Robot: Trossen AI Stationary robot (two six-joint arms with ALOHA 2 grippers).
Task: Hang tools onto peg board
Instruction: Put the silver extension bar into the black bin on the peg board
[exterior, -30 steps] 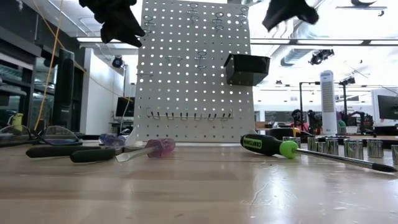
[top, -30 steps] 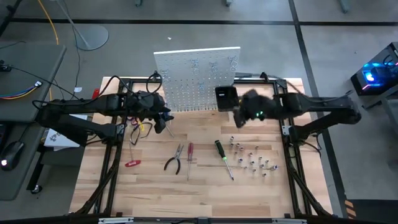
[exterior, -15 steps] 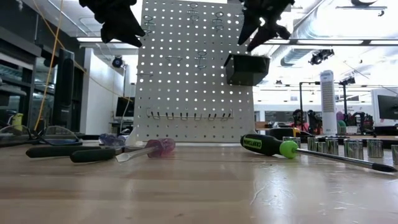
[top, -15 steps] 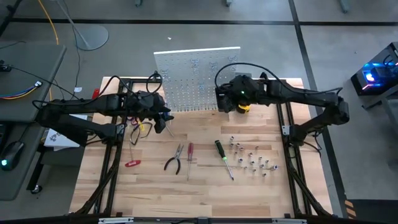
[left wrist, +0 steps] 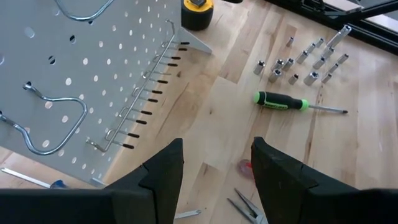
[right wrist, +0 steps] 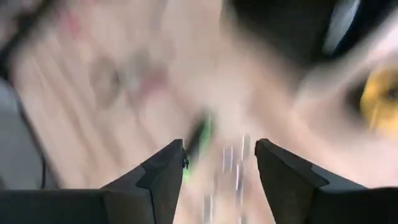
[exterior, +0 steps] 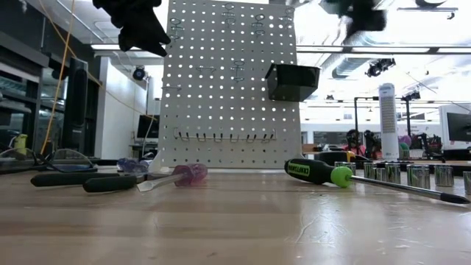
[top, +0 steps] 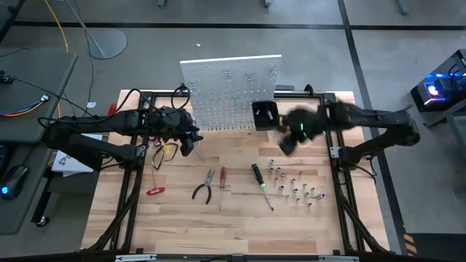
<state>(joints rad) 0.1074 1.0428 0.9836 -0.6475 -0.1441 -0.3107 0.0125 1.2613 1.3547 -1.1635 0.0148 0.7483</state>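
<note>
Beside peg board: yellow tape measure

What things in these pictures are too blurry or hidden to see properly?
- Right wrist view: the whole table is smeared, so only dark, green and pale grey streaks show between the open right gripper fingers.
- High view: the right gripper is a dark blur beside the black bin.
- Low view: the left gripper is cut off by the top edge.
- High view: the sockets are too small to tell apart.

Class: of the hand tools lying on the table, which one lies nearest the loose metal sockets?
The green-and-black-handled screwdriver: it lies right beside the sockets, while the pliers and red-handled screwdriver lie farther left.
</note>
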